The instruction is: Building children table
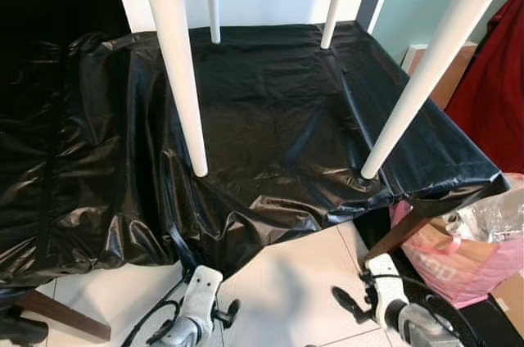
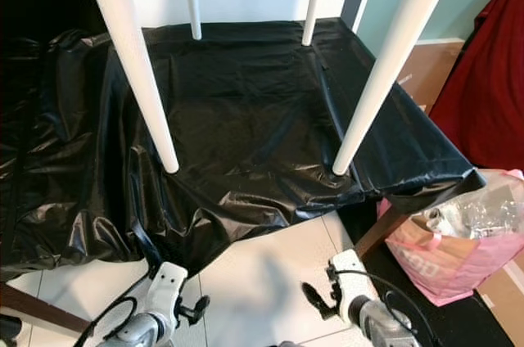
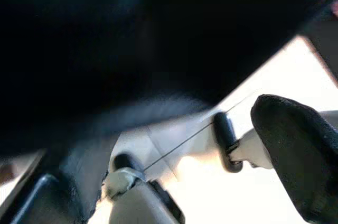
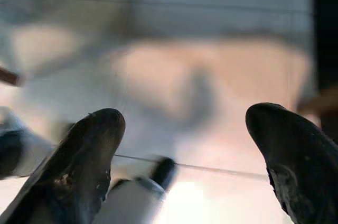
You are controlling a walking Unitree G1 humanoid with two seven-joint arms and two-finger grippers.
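The small white wooden children's table (image 1: 176,60) stands with its four tapered round legs planted on a glossy black plastic sheet (image 1: 270,118) that drapes a low bench with a brown wooden frame (image 1: 61,314). It lies ahead of and above both grippers, well apart from them.

The left gripper (image 1: 223,313) hangs low over the pale tiled floor (image 1: 286,281), just below the sheet's hanging edge; from its wrist camera one black fingertip (image 3: 296,155) can be made out, but I cannot tell how wide its fingers stand. The right gripper (image 1: 348,304) hangs beside it, nearer the pink plastic bag (image 1: 458,257), with its fingers spread wide and nothing between them, as its wrist view shows.

All four legs look fitted, so the step in hand is likely checking or lifting the table. To do it well, each gripper should rise clear of the loose sheet before reaching, then close on a near leg low down, both together, so the table stays level and the slippery plastic is not dragged.

White lettering on the pink bag is not clear enough to read.
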